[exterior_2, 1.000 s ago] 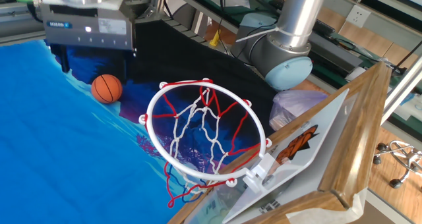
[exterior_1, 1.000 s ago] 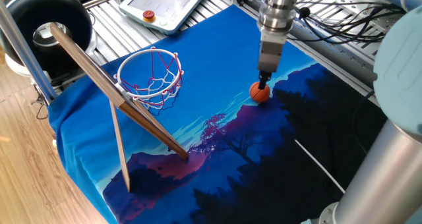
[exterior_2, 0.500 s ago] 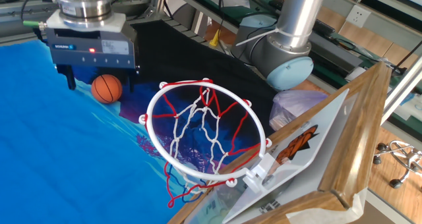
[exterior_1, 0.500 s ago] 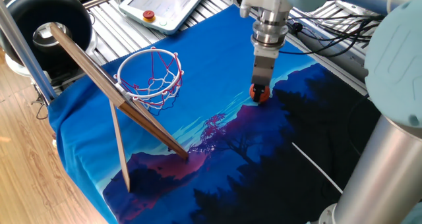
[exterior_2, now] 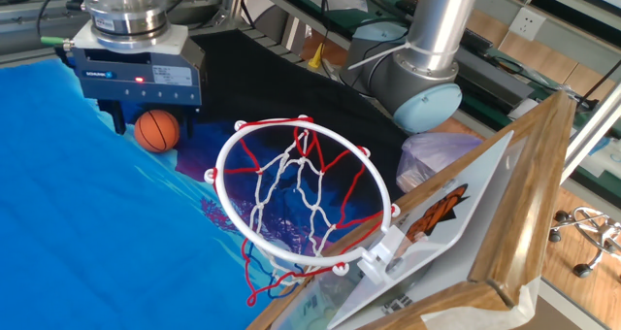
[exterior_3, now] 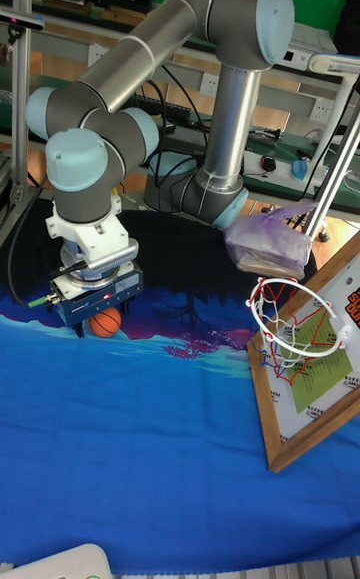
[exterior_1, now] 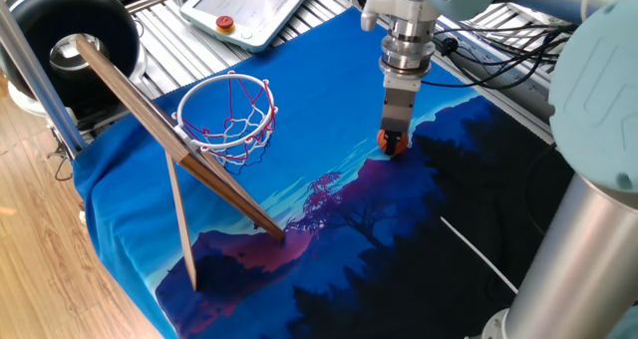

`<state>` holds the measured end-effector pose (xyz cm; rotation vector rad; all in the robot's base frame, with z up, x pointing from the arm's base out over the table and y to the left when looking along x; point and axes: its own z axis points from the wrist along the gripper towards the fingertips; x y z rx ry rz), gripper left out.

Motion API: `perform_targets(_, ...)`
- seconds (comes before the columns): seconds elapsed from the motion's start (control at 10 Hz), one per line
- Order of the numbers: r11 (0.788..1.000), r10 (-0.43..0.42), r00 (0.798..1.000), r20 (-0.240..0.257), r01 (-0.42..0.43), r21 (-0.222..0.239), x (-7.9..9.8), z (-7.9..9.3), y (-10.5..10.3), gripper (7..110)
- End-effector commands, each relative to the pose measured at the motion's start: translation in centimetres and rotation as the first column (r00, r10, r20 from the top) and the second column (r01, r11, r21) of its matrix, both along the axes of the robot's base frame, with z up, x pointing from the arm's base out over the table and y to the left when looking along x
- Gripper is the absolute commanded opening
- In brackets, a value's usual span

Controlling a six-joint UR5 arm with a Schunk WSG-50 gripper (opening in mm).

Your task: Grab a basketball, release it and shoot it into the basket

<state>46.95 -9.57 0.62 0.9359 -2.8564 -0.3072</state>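
The basketball (exterior_2: pixel 157 131) is a tiny orange ball resting on the blue cloth (exterior_1: pixel 299 90), to the right of the basket in one fixed view. My gripper (exterior_2: pixel 155 126) points down over it at a slight tilt. It is open, with one finger on each side of the ball and small gaps showing. In one fixed view the fingers (exterior_1: pixel 396 130) hide part of the basketball (exterior_1: pixel 394 148). The tall fixed view shows the basketball (exterior_3: pixel 104 322) under the gripper (exterior_3: pixel 100 317). The basket (exterior_1: pixel 234 130), a white ring with red-and-white net (exterior_2: pixel 301 189), hangs from a leaning wooden backboard (exterior_1: pixel 150 115).
A large black tub (exterior_1: pixel 100 20) stands at the back left behind a metal post (exterior_1: pixel 30 70). A teach pendant (exterior_1: pixel 259 5) with a small red button (exterior_1: pixel 226 23) lies beyond the cloth. A purple plastic bag (exterior_3: pixel 265 244) sits near the arm's base.
The gripper has come down from above the ball until its fingers straddle it, and the fingers have drawn slightly closer. The ball and the basket have not moved.
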Motion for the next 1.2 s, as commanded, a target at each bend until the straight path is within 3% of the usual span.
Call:
perform_targets(0.0, 1.000, -0.021, 1.000, -0.002, 0.021, 0.004, 0.11, -0.06, 0.12, 66)
perform_targets(0.5, 0.999, -0.033, 0.999, -0.006, 0.033, 0.035, 0.30, -0.52, 1.03, 66)
perform_targets(0.6, 0.999, -0.035, 0.999, -0.008, 0.036, 0.035, 0.24, -0.50, 1.07, 44)
perform_targets(1.0, 0.998, -0.059, 0.998, -0.020, 0.060, 0.019, -0.08, -0.03, 0.86, 44)
perform_targets(1.1, 0.997, -0.073, 0.997, -0.018, 0.074, 0.004, -0.02, -0.10, 0.60, 22)
